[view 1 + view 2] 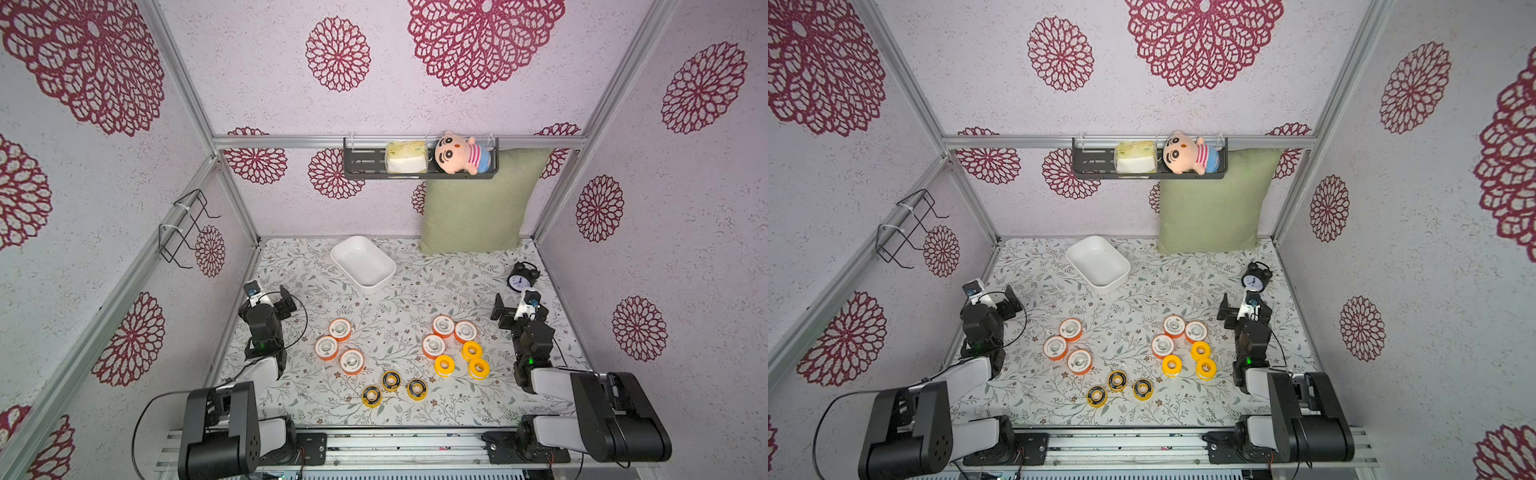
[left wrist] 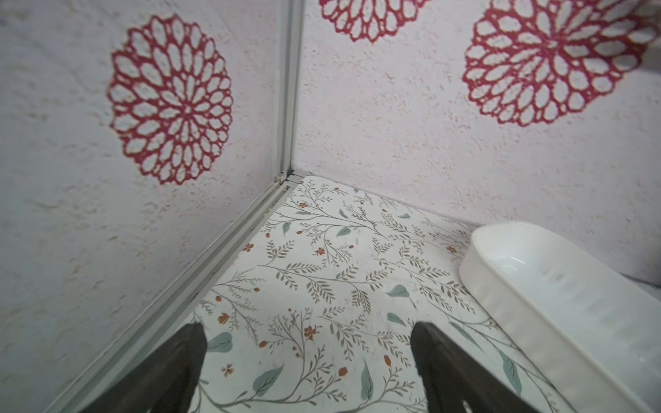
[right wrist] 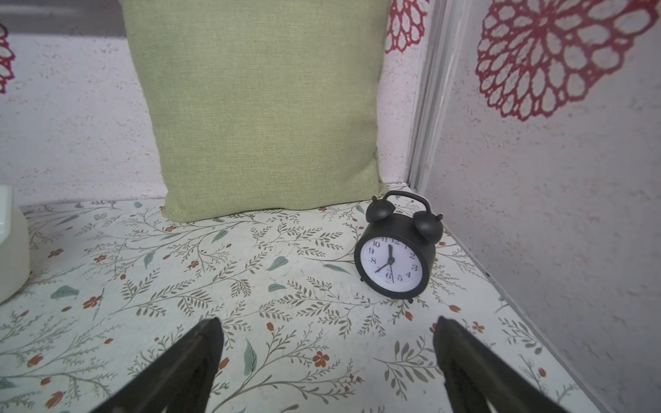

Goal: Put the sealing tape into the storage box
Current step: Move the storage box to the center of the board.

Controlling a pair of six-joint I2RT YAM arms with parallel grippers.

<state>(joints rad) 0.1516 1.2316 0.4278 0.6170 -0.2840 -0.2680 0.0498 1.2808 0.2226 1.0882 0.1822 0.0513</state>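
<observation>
Jaws spread wide and empty, my left gripper (image 2: 308, 329) hangs low over the leaf-printed tabletop (image 1: 399, 299), aimed at the back-left corner of the cell. My right gripper (image 3: 328, 321), equally parted and holding nothing, faces the small black twin-bell alarm clock (image 3: 393, 261) and the green fabric cushion (image 3: 257, 107) propped against the back wall.

The shallow white plastic storage box (image 1: 363, 266) sits ahead of my left gripper and inward of it, near the middle of the back edge. It is empty, and its long axis runs diagonally from back-left to front-right. It lies nearer my left arm than my right.

No sealing tape shows in either wrist view. In both top views all twelve rolls lie behind my grippers, toward my base, flat on the table with their centre holes up. The three orange white-faced rolls (image 1: 340, 329) of one cluster are just inward of my left arm. Three more orange rolls (image 1: 443, 325) are packed against three all-yellow rolls (image 1: 472, 350) beside my right arm. Three yellow black-faced rolls (image 1: 391, 380) lie between the arms, closest to my base.

As I judge it, the coming move is a reach forward and inward. The left arm is better placed, since its cluster and the box share its side.
</observation>
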